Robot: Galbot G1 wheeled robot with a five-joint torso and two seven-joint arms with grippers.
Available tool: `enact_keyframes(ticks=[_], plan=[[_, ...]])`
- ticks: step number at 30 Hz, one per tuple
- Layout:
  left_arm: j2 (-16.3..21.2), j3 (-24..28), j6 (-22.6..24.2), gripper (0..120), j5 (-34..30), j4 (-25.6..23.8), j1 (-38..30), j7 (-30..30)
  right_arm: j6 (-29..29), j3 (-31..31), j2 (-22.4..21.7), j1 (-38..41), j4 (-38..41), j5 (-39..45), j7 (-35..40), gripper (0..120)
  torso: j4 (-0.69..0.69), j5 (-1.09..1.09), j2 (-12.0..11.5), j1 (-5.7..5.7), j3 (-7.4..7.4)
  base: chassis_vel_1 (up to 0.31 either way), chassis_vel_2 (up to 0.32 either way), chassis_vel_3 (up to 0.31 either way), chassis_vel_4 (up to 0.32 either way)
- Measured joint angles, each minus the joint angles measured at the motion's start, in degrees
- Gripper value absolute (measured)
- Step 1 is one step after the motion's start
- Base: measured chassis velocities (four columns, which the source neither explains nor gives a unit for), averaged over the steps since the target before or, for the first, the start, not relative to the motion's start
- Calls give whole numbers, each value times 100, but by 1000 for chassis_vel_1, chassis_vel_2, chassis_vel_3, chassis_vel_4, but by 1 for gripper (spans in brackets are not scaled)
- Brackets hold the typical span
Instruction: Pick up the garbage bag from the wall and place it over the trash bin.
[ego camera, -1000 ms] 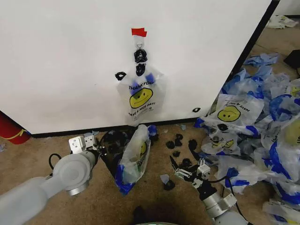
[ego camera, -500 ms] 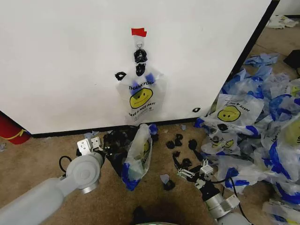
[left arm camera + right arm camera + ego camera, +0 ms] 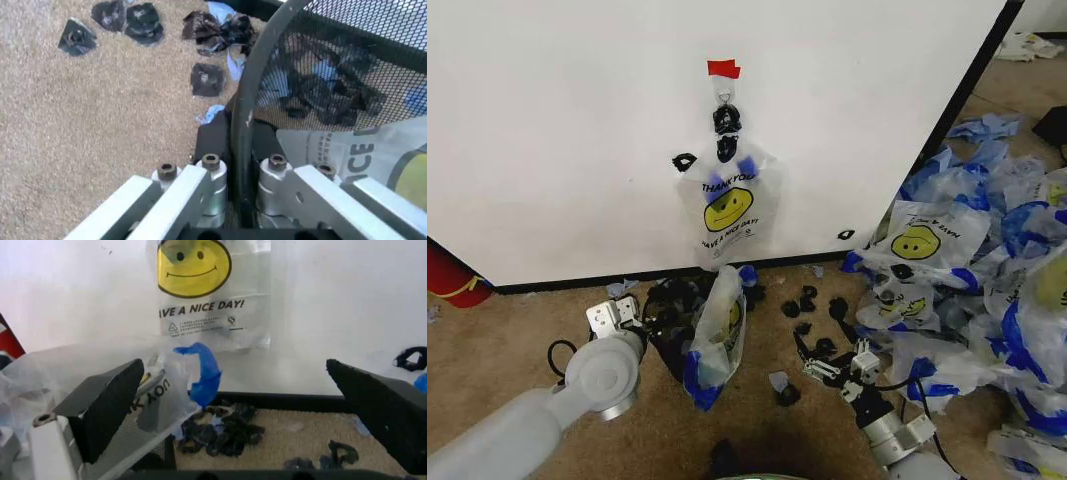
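Observation:
A garbage bag (image 3: 727,205) with a yellow smiley hangs from the hook on the white wall (image 3: 557,130), under a red tape strip; it also appears as the garbage bag (image 3: 207,290) in the right wrist view. Below it on the carpet stands the black mesh trash bin (image 3: 667,315). A second, identical bag (image 3: 717,335) is draped against the bin's right side. My left gripper (image 3: 627,312) is shut on the bin's rim (image 3: 257,65), which runs between its fingers. My right gripper (image 3: 827,365) hovers open low over the carpet to the right of the bin, facing the wall.
A big heap of identical bags (image 3: 987,290) covers the floor on the right. Black scraps (image 3: 807,300) lie scattered between the bin and the heap. A red object (image 3: 452,280) sits at the wall's left foot. The wall's black edge (image 3: 972,75) runs diagonally at the right.
My left arm has shifted a little right and down, dragging the bin and the bag on it slightly right. The right gripper has barely moved.

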Motion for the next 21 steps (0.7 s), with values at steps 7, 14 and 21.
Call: enact_keyframes(ticks=[7, 14, 21], plan=[[-208, -159, -12, 1, 239, -28, 382, 52, 1, -3, -1, -3, 11, 4, -4, 100, 1, 0, 0, 0, 0, 0, 0, 0, 0], [-215, -194, -12, 2, 403, -92, 552, 250, 14, 11, -2, -30, 24, -2, -22, 100, 0, -1, 0, 0, 0, 0, 0, 0, 0], [-90, -226, -11, 25, 911, -203, 666, 621, 25, 33, -12, -53, 61, -2, -25, 100, 0, -1, 0, 0, 0, 0, 0, 0, 0]])
